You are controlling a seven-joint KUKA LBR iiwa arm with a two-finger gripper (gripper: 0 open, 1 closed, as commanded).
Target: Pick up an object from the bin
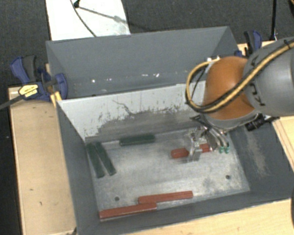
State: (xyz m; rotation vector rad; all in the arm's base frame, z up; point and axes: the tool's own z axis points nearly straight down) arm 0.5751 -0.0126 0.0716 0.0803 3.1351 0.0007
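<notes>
red-brown block [179, 153], short and bar-shaped, lies on the floor of the bin [128, 62], right of the middle and toward the right wall. looking down from the camera view, the gripper [197, 148] is low over the block's right end; i cannot tell whether it touches. a little more red shows on the gripper's other side, and i cannot tell whether that is the same block. whether the gripper is open or closed i cannot tell, its metal parts crowd together there. the arm's orange cover [229, 87] with looped cables sits just above it. a dark green bar [137, 140] lies near the back wall. a pair of dark green bars [95, 160] lies side by side at the left. a long red-brown bar [165, 197] lies along the front edge, with a second long red-brown bar [127, 210] just beside it.
</notes>
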